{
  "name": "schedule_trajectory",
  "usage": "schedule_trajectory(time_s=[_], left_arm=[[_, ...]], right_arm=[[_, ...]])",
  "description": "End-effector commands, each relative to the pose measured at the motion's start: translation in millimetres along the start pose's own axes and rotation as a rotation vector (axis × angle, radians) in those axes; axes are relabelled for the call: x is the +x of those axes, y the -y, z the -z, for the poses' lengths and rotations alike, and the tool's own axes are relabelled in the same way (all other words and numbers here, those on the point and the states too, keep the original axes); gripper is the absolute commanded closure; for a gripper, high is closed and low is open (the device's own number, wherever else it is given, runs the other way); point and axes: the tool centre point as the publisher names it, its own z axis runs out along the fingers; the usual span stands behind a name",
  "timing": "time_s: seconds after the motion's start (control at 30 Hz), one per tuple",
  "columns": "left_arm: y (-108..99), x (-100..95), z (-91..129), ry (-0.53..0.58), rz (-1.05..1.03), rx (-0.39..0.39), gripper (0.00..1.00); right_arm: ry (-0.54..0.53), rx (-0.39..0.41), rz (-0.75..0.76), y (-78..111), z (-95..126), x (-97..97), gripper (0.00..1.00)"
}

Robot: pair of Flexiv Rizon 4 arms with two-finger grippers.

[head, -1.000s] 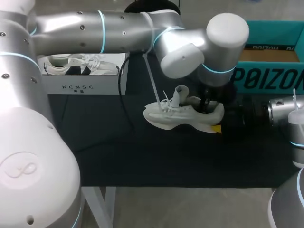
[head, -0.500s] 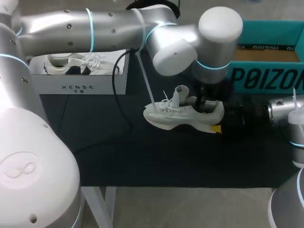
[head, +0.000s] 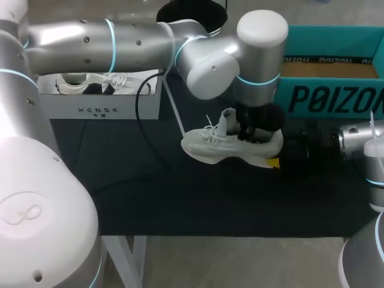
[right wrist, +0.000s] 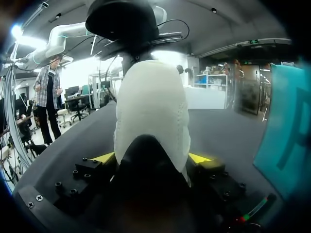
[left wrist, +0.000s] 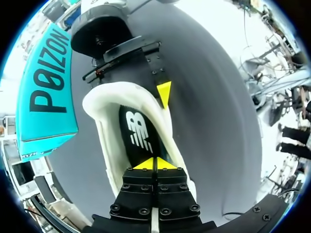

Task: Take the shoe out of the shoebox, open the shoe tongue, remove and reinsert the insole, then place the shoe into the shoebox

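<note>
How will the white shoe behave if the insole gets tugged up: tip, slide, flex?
Probably won't tip or slide: the right gripper clamps the shoe at its heel from both sides. The upper seems soft, so its collar may flex around the left gripper. The thick foam-like sole suggests it's fairly light.

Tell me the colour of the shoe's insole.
The insole is black with a white logo; the left wrist view shows it best.

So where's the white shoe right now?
In the head view, the white shoe lies mid-table near the teal box, heel clamped by the right gripper.
</note>
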Motion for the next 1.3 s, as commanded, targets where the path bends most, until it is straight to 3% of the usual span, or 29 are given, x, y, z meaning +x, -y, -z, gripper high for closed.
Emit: schedule_trajectory(time_s=[0.03, 0.1, 0.2, 0.77, 0.93, 1.0, 1.1, 1.13, 1.3], left_arm=[[2.0, -0.4, -5.1, -0.012, 0.000, 0.011, 0.88], [4.3, 0.8, -6.5, -0.016, -0.002, 0.014, 0.74], [7.4, 2.6, -8.8, -0.024, -0.004, 0.016, 0.66], [4.9, -5.3, -29.0, -0.027, -0.003, -0.015, 0.69], [8.7, -11.0, -44.2, -0.010, -0.016, -0.027, 0.73], [11.2, -8.5, -55.3, -0.013, -0.028, -0.050, 0.83], [13.3, -2.3, -72.0, -0.037, -0.033, -0.049, 0.89], [13.8, -0.7, -75.4, -0.041, -0.034, -0.043, 1.00], [11.4, 0.8, -73.6, -0.034, -0.020, -0.044, 1.00]], right_arm=[[0.001, 0.002, -0.001, 2.7, -2.7, -0.5, 1.00], [0.001, 0.002, -0.001, 2.7, -2.7, -0.5, 1.00], [0.001, 0.002, -0.001, 2.7, -2.7, -0.5, 1.00], [0.001, 0.002, -0.001, 2.7, -2.7, -0.5, 1.00], [0.001, 0.002, -0.001, 2.7, -2.7, -0.5, 1.00], [0.001, 0.002, -0.001, 2.7, -2.7, -0.5, 1.00], [0.001, 0.002, -0.001, 2.7, -2.7, -0.5, 1.00], [0.001, 0.002, -0.001, 2.7, -2.7, -0.5, 1.00], [0.001, 0.002, -0.001, 2.7, -2.7, -0.5, 1.00]])
